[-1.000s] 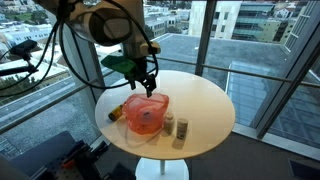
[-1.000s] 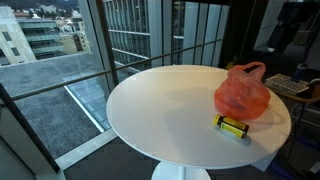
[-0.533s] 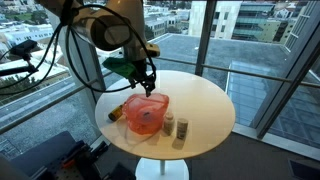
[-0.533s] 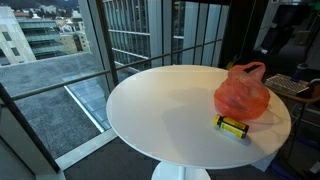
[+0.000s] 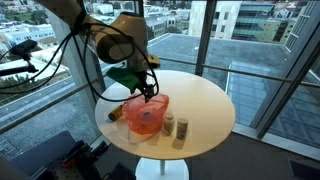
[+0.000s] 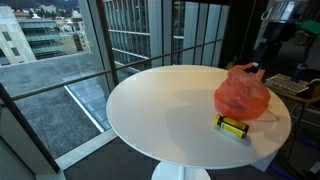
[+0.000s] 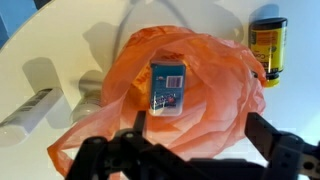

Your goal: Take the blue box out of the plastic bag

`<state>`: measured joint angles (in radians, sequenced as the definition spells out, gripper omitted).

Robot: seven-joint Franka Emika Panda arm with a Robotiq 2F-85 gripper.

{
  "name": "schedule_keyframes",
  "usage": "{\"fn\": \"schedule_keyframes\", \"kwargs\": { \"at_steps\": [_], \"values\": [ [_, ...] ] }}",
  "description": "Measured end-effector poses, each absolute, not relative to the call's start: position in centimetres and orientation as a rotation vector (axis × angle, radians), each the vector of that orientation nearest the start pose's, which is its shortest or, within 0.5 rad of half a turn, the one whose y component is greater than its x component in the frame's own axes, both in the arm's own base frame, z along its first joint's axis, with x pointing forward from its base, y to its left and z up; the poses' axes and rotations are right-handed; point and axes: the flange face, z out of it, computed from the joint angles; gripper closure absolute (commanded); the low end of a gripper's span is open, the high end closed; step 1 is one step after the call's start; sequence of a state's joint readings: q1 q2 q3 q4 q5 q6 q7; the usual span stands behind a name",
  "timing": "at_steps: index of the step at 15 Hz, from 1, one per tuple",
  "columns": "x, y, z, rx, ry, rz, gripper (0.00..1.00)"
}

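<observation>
In an exterior view the gripper (image 5: 150, 91) hangs just above the plastic bag (image 5: 145, 114), left of ctr on the table (image 5: 205, 100), w/ two bottles (image 5: 176, 128) beside it. In an exterior view the plastic bag (image 6: 243, 97) sits at frame right, a yellow canister (image 6: 232, 126) just below it. Wrist view: blue box (image 7: 168, 88) lies inside the bag, ctr frame; jaws spread apart at btm edge, holding nothing.

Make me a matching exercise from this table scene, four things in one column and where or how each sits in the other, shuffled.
1 small light-blue rectangular box
2 translucent red-orange crinkled plastic bag
3 yellow-and-black cylinder
4 two pale cylindrical bottles

A lying beside the bag
B standing upright
C inside the bag
D open at the top

Pairs: 1-C, 2-D, 3-A, 4-B
</observation>
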<state>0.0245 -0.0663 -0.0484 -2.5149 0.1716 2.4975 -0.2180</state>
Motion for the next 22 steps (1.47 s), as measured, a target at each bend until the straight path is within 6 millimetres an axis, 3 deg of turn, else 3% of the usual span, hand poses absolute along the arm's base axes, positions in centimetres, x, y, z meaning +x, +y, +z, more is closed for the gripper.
{"fn": "schedule_keyframes", "kwargs": {
  "at_steps": [8,22],
  "values": [
    [46.5,-1.1,26.7,-2.989,-0.213,-0.043,0.0],
    [48.8,-2.0,23.2,-3.029,-0.177,-0.139,0.0]
  ]
}}
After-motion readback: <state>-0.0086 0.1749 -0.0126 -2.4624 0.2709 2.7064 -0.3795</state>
